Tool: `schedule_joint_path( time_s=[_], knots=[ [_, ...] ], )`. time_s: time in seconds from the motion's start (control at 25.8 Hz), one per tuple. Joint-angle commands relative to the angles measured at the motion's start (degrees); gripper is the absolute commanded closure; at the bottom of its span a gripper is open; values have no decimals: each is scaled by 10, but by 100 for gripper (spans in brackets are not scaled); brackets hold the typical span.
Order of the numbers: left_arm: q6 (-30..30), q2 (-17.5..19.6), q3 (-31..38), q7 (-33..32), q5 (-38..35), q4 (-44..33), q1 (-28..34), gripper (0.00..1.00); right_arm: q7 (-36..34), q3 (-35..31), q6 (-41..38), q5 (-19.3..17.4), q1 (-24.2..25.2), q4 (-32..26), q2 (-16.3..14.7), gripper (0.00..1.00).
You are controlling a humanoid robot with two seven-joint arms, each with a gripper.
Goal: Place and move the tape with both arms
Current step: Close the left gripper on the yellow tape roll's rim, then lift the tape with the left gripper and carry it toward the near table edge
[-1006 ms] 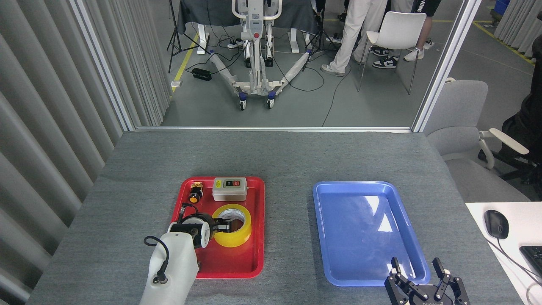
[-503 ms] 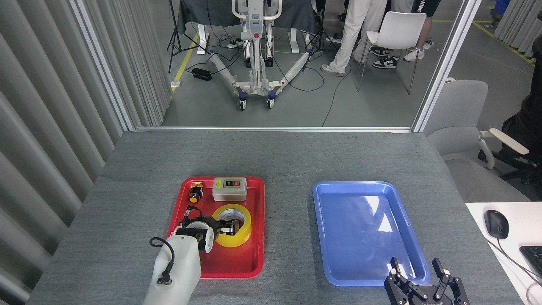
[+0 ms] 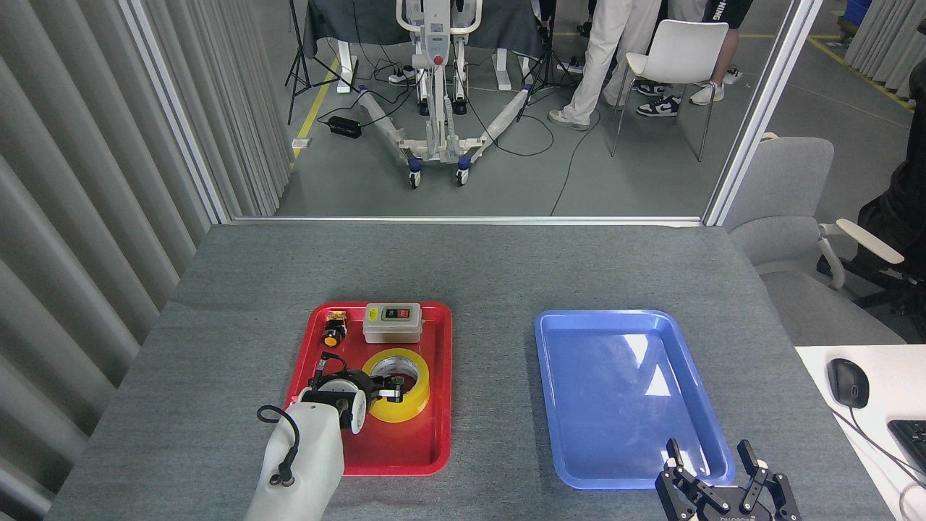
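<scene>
Since a second earlier, the left gripper had eased down and slightly toward the near-right, and the tape under it had stayed in place; the right gripper had not stirred. The tape lay flat in the red tray, just in front of the grey switch box and to the right of a small orange button. One black finger reached into the roll's core while the rest of the hand sat outside the near-left wall, so the fingers looked pinched on that wall, though the contact itself was too small to confirm. The right gripper's fingers stood spread wide and empty at the blue tray's near-right corner.

The roll was probably light and stiff, a rigid ring that would not crush under a firm pinch. Its smooth outer wrap looked slick, so a grip across the wall, one finger inside the core and one outside, seemed the safest hold. Lifted by one side, it would likely tip and hang, which a handover to the right gripper should allow for.
</scene>
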Motion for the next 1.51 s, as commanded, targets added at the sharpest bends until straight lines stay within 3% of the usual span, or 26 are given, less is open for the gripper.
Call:
schedule_joint_path(
  time_s=[0.0, 0.23, 1.47],
  knots=[
    [0, 0, -1, 0, 0, 2, -1, 46, 2, 0, 0, 1, 1, 0, 2, 0],
    [0, 0, -4, 0, 0, 2, -4, 46, 2, 0, 0, 1, 1, 0, 3, 0],
    [1, 11, -2, -2, 59, -7, -4, 74, 2, 0, 0, 10, 1, 0, 14, 0]
  ],
)
